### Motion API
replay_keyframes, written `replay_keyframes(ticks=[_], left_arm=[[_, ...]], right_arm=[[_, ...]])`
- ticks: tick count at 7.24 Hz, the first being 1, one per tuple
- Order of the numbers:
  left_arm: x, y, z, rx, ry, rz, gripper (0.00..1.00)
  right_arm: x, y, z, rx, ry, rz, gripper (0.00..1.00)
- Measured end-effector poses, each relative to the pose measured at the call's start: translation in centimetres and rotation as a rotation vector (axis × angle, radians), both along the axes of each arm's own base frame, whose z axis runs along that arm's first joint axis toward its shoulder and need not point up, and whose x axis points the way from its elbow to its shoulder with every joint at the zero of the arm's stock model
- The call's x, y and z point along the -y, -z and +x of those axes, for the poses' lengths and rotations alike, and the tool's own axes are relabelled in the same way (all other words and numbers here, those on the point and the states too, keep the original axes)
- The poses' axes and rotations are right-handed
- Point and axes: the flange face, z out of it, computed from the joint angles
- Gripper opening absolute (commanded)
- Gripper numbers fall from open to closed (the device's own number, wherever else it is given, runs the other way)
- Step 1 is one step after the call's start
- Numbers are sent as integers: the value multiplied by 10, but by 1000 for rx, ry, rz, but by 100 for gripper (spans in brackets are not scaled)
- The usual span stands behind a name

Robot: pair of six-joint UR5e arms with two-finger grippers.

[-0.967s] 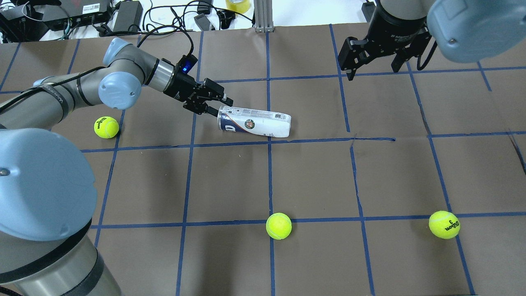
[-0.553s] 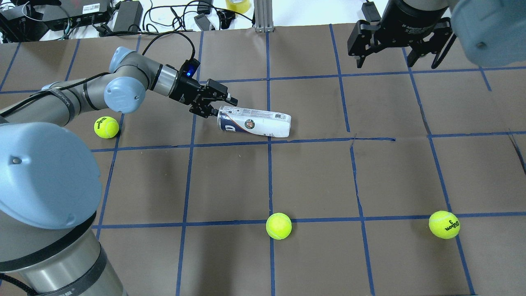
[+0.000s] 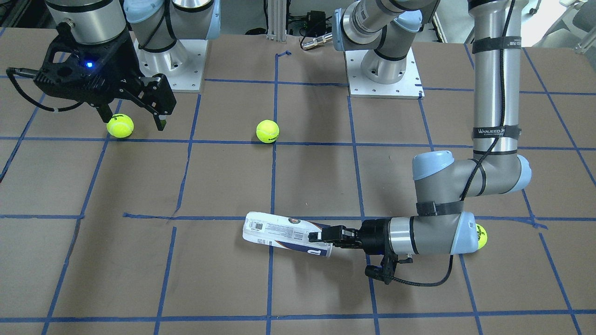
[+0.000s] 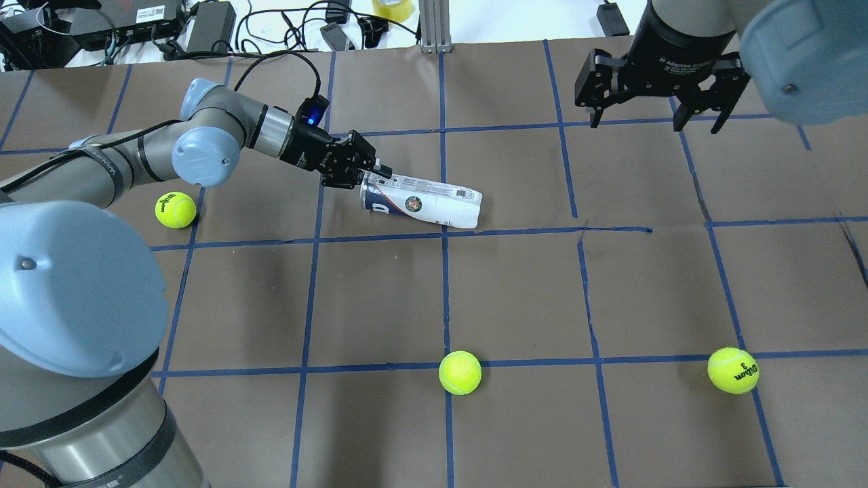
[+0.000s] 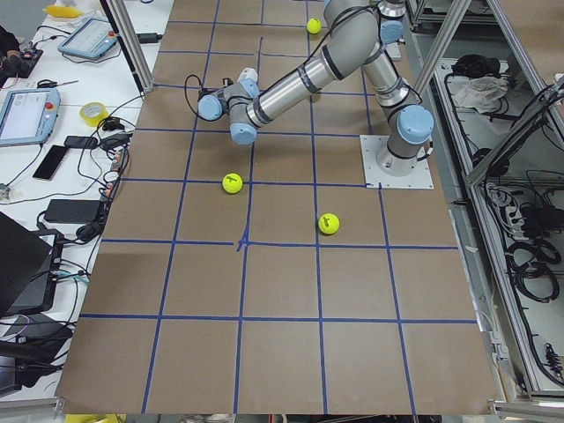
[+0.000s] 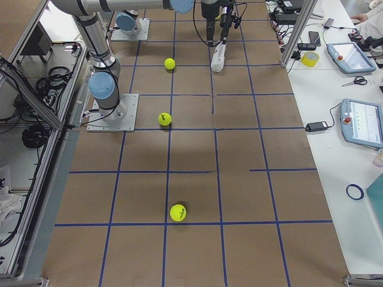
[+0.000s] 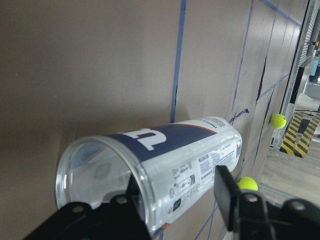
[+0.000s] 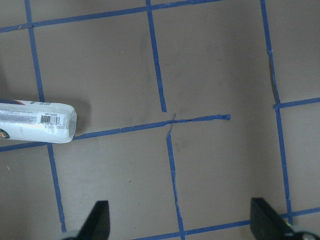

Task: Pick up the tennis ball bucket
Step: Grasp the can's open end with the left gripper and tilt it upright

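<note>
The tennis ball bucket [image 4: 424,203] is a clear can with a white and navy label, lying on its side on the brown table. It also shows in the front view [image 3: 279,235] and the left wrist view [image 7: 190,150]. My left gripper [image 4: 366,177] is at the can's open end, partly closed. In the left wrist view one finger sits inside the mouth and the other finger [image 7: 225,195] lies outside the wall. My right gripper [image 4: 654,123] hangs open and empty over the far right of the table. Its wrist view shows the can's closed end [image 8: 35,127].
Three loose tennis balls lie on the table: one [image 4: 175,209] near my left elbow, one [image 4: 460,372] at the near middle, one [image 4: 733,370] at the near right. Cables and boxes [image 4: 203,27] lie beyond the far edge. Blue tape lines grid the table.
My left gripper is still at the can's open end and its fingers have narrowed. The can has shifted slightly. My right gripper has swung to the right.
</note>
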Motion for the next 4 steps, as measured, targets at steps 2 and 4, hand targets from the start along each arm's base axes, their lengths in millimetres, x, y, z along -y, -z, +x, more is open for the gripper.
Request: replay_keyframes(ticks=[2, 4], left_arm=[[1, -25, -2, 9, -42, 22, 0], [-2, -63, -12, -1, -112, 73, 0]], right_arm=[[-3, -5, 0, 6, 0, -2, 100], [-12, -17, -2, 6, 1, -14, 100]])
